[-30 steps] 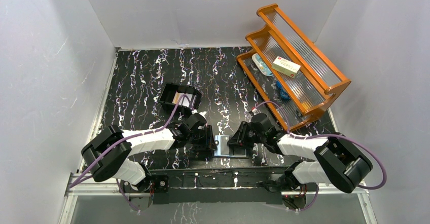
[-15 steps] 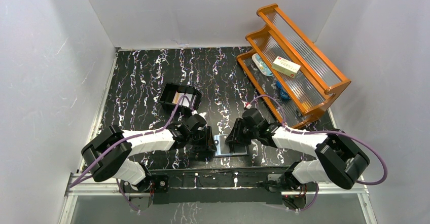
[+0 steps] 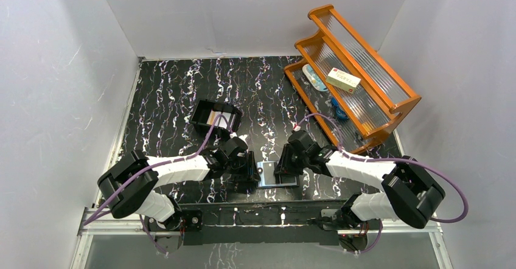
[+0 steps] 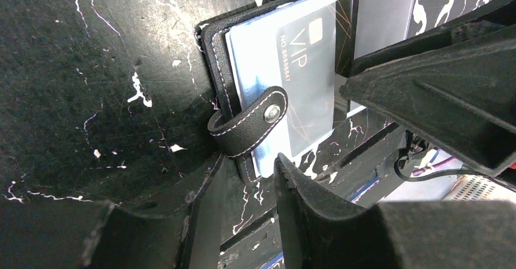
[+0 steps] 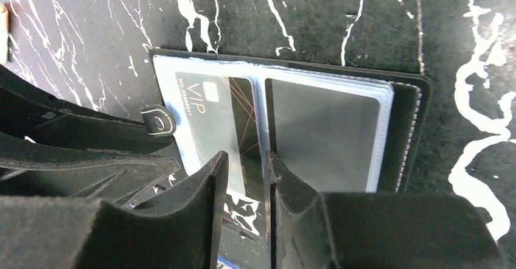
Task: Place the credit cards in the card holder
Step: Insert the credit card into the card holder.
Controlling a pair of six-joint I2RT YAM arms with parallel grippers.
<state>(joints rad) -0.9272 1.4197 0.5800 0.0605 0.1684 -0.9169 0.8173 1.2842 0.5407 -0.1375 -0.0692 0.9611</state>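
Black marbled surface (image 3: 170, 98), white walls all round. The holder (image 3: 272, 175) lies open flat at the near edge, right between the two arms. A dark VIP card (image 5: 210, 108) sits in the sleeve on the tab side, with a grey card (image 5: 322, 132) in the other one. Left tool (image 4: 249, 159) is narrow, straddling the holder's edge just below the snap tab (image 4: 252, 123); can't tell if it's actually clamping. Right tool (image 5: 247, 159) is narrowly apart over the middle fold, with a clear sleeve edge between its fingers.
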